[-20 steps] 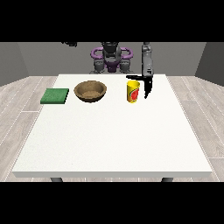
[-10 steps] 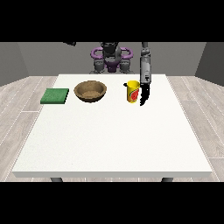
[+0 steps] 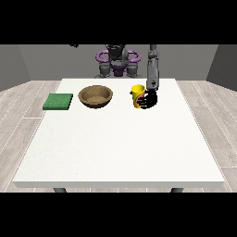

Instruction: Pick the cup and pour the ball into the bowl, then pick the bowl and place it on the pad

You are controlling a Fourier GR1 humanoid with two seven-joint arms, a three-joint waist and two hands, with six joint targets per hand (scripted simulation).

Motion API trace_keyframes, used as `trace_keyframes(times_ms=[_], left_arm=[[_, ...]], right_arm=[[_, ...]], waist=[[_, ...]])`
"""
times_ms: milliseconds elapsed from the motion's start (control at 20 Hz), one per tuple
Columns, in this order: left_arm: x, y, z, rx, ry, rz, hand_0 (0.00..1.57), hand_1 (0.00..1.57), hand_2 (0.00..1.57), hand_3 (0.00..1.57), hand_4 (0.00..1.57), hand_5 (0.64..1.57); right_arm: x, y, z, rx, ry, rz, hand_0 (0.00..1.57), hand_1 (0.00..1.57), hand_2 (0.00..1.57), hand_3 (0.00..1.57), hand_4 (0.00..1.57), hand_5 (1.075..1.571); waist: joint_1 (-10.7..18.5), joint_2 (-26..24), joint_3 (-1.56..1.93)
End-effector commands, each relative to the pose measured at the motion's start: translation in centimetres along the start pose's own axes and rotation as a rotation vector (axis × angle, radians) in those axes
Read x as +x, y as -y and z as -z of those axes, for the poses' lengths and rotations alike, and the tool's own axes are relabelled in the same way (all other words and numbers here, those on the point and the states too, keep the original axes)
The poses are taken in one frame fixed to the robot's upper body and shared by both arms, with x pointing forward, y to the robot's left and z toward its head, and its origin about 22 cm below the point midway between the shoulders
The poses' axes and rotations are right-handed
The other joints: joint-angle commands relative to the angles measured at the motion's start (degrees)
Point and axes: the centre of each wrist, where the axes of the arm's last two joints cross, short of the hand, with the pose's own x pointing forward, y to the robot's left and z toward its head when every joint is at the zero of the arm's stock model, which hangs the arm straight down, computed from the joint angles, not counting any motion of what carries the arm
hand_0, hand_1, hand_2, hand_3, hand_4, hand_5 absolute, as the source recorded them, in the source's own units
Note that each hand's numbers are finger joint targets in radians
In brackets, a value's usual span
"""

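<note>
Hand at the view's right [image 3: 149, 99] — curled round upright yellow cup [image 3: 137, 95] | bowl [image 3: 96, 96] beside, toward view's left — pour that way

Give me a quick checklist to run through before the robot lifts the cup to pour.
1. Robot hand at the view's right around the yellow cup: ok, fingers curl round it.
2. Cup upright: ok.
3. Ball inside cup: cannot tell, not visible.
4. Brown bowl upright, open to receive: ok.
5. Path from cup to bowl free of objects: ok.
6. Green pad free for the bowl: ok.
</note>
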Motion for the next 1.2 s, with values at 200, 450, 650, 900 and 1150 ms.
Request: trace_keyframes(times_ms=[200,450,650,900,1150], left_arm=[[2.1,4.0,2.6,-0.155,-0.042,0.216,1.35,1.35,1.57,1.57,1.12,1.499],[3.8,7.4,4.6,-0.181,-0.028,0.409,1.39,1.39,1.57,1.57,1.1,1.526],[5.7,8.3,7.9,-0.158,0.026,0.564,1.41,1.41,1.57,1.57,1.03,1.552],[7.3,11.6,8.6,-0.181,0.001,0.637,1.41,1.41,1.57,1.57,1.03,1.552],[7.9,10.3,10.6,-0.118,0.143,0.851,1.36,1.36,1.57,1.57,0.84,1.566]], right_arm=[[-3.8,3.7,-0.2,-0.089,-0.168,0.027,0.0,0.0,0.0,0.0,0.19,1.557],[-4.4,3.2,0.1,-0.087,-0.21,0.06,0.0,0.0,0.0,0.0,0.24,1.56],[-4.7,2.4,0.5,-0.054,-0.172,0.034,0.0,0.0,0.0,0.0,0.28,1.56],[-4.7,2.3,0.9,-0.052,-0.154,0.046,0.0,0.0,0.0,0.0,0.32,1.563],[-5.0,2.2,1.8,-0.058,-0.122,0.034,0.0,0.0,0.0,0.0,0.34,1.562]], waist=[[4.5,-10.6,-0.14],[3.2,-12.5,-0.12],[1.9,-9.6,-0.17],[1.9,-10.5,-0.2],[2.4,-6.9,-0.15]])
